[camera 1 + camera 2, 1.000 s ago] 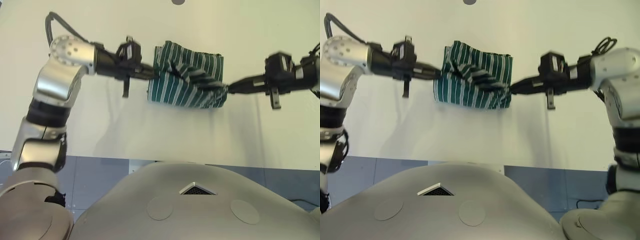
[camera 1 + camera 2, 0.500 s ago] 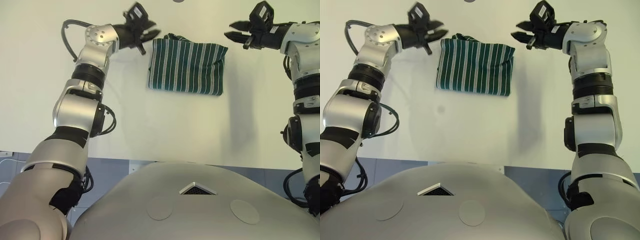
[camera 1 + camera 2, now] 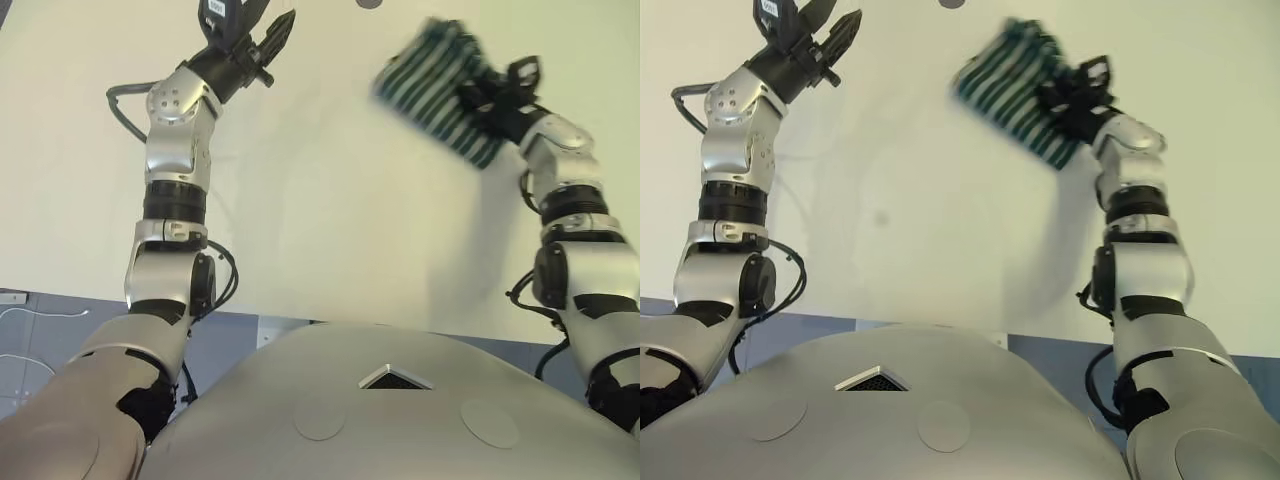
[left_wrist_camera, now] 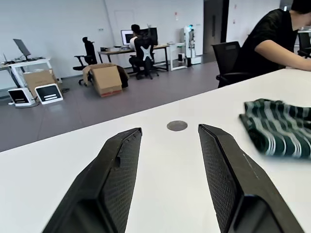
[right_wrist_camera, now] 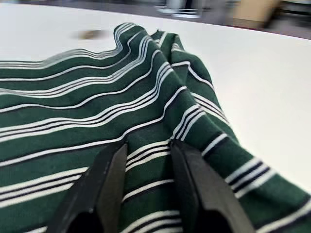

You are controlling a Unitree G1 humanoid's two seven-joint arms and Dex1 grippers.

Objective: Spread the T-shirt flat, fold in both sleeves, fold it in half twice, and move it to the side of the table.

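The folded green-and-white striped T-shirt (image 3: pixel 430 85) lies skewed on the white table (image 3: pixel 330 220) at the far right. My right gripper (image 3: pixel 482 96) sits at the shirt's right end. In the right wrist view its fingertips (image 5: pixel 112 162) rest on the striped cloth (image 5: pixel 87 102), and a ridge of fabric is pinched between them. My left gripper (image 3: pixel 266 30) is held up over the far left of the table, open and holding nothing. The left wrist view looks between its two black fingers (image 4: pixel 119 160) and shows the shirt (image 4: pixel 277 128) off to one side.
A small grey disc (image 4: pixel 177 125) is set into the tabletop near the far edge (image 3: pixel 368 3). The table's front edge (image 3: pixel 300 312) runs close to me. Beyond the table are an office floor, desks, chairs and cardboard boxes (image 4: pixel 104 80).
My right gripper has come down onto the shirt and taken hold of it. The shirt has slid right and turned askew. My left gripper has swung up and away from it.
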